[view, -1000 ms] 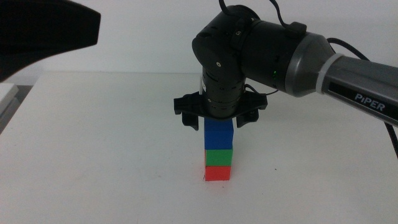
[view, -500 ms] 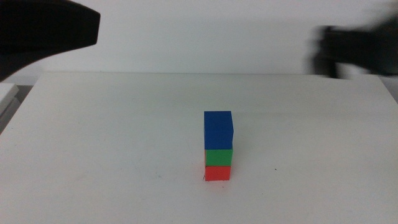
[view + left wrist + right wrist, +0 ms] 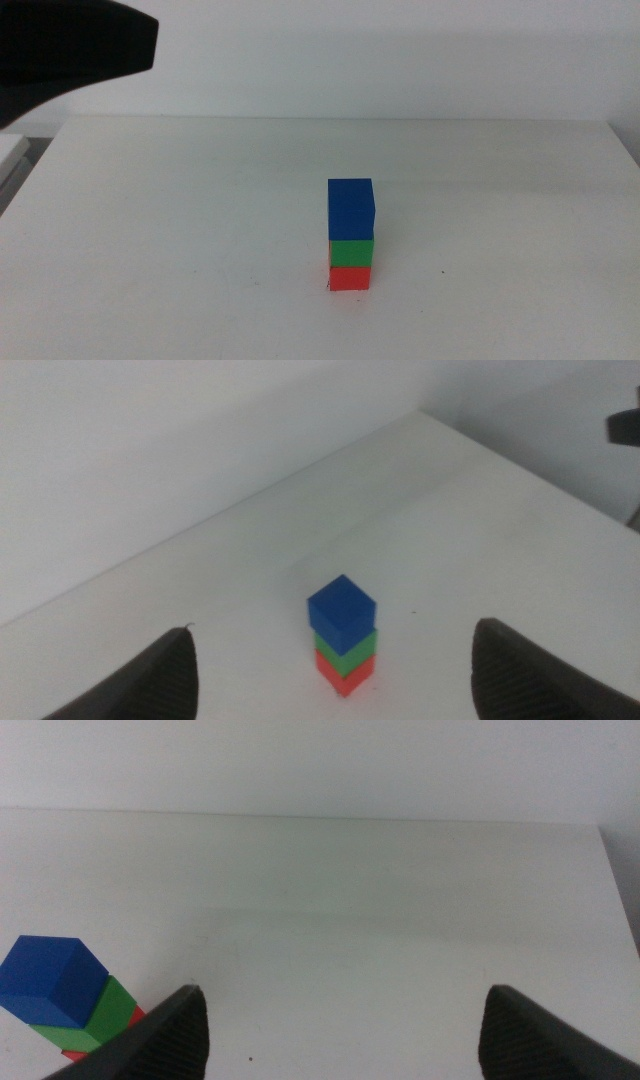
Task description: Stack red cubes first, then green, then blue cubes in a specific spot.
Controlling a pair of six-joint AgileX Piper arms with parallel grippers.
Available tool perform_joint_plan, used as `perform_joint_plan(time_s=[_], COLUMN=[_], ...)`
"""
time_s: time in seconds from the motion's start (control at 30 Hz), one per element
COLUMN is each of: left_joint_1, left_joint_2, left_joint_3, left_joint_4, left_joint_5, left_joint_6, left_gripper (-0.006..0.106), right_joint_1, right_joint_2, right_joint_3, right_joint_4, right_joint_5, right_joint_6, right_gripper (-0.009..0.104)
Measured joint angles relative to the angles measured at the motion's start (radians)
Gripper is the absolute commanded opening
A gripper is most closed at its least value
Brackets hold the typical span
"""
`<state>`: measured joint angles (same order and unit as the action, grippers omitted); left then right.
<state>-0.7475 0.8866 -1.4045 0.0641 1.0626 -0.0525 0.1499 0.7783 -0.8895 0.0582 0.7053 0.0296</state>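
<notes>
The red cube (image 3: 350, 277) stands on the white table with the green cube (image 3: 351, 251) on it and the blue cube (image 3: 351, 208) on top. A tiny black mark (image 3: 328, 287) of the spot shows at the stack's base; the rest is covered. The stack also shows in the left wrist view (image 3: 343, 635) and at the edge of the right wrist view (image 3: 62, 995). My left gripper (image 3: 332, 628) is open and empty, well back from the stack. My right gripper (image 3: 343, 988) is open and empty, off to the stack's side and out of the middle view.
A dark blurred part of the left arm (image 3: 70, 50) fills the middle view's top left corner. A small black dot (image 3: 443, 272) lies on the table (image 3: 180, 220) right of the stack. A white object (image 3: 10, 150) sits beyond the table's left edge.
My right gripper, which stood over the blue cube a second ago, has let it go and drawn away to the right, out of the middle view. The stack stands unmoved.
</notes>
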Motion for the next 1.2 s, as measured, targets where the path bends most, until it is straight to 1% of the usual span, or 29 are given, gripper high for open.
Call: perform_joint_plan(time_s=[0.2,0.5,0.67,0.7,0.77,0.9,1.0,1.1,1.2], left_joint_1=[0.000,0.000,0.007,0.017,0.050,0.174,0.293,0.398,0.489], left_joint_2=[-0.002,-0.002,-0.019,-0.033,-0.073,-0.202,-0.303,-0.419,-0.567], left_joint_3=[0.000,0.004,0.083,0.121,0.228,0.514,0.727,0.902,1.049], left_joint_4=[0.027,0.038,0.096,0.096,0.066,-0.051,-0.073,-0.064,-0.088], left_joint_5=[0.000,0.000,-0.057,-0.093,-0.196,-0.454,-0.582,-0.623,-0.633], left_joint_6=[0.000,0.000,0.000,0.000,0.000,0.000,0.000,0.000,0.000], left_gripper=[0.094,0.094,0.094,0.094,0.094,0.094,0.094,0.094,0.094], right_joint_1=[-0.002,-0.002,-0.002,-0.002,-0.002,-0.002,-0.002,-0.002,-0.002], right_joint_2=[0.000,0.000,-0.013,-0.025,-0.078,-0.233,-0.344,-0.458,-0.562], right_joint_3=[0.000,0.000,0.023,0.043,0.124,0.350,0.496,0.615,0.694], right_joint_4=[0.012,0.019,0.033,0.033,0.026,-0.001,-0.011,-0.018,-0.022], right_joint_5=[-0.009,-0.015,-0.037,-0.060,-0.149,-0.322,-0.359,-0.365,-0.369], right_joint_6=[-0.015,-0.019,-0.019,-0.019,-0.020,-0.020,-0.020,-0.020,-0.020], right_gripper=[0.092,0.092,0.092,0.092,0.092,0.092,0.092,0.092,0.092])
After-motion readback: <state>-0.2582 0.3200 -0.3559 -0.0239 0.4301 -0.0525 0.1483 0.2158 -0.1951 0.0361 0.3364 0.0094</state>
